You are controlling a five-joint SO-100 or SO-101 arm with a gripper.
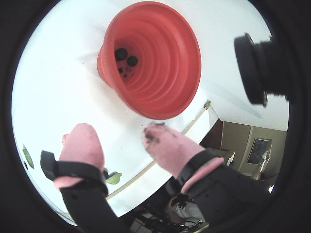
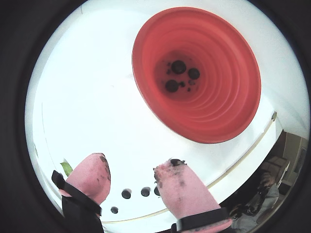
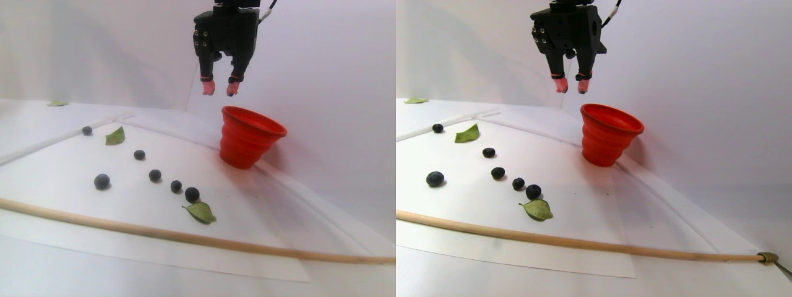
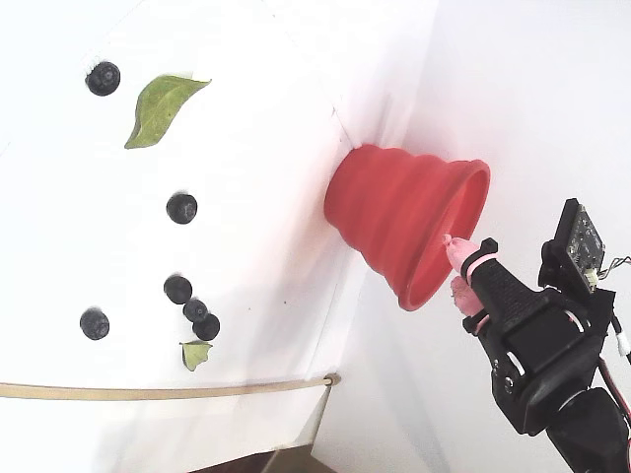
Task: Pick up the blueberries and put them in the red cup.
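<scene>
The red cup (image 3: 250, 145) stands upright on the white sheet; in both wrist views I look down into the cup (image 1: 160, 63) (image 2: 218, 97). Three blueberries (image 2: 178, 66) lie at its bottom, among dark stains. My gripper (image 3: 220, 90) hangs open above the cup's rim, a little to its left in the stereo pair view. Nothing is between the pink, juice-stained fingertips (image 1: 155, 138). Several more blueberries (image 3: 154, 175) lie in a loose row on the sheet left of the cup. Some of those berries (image 2: 126, 193) show far below, between my fingers.
A thin wooden stick (image 3: 185, 237) lies along the sheet's front edge. Green leaves (image 3: 115, 136) (image 3: 201, 212) rest among the berries, and another leaf (image 3: 57, 103) sits at the far left. A black camera (image 1: 257, 68) juts in at the right of a wrist view.
</scene>
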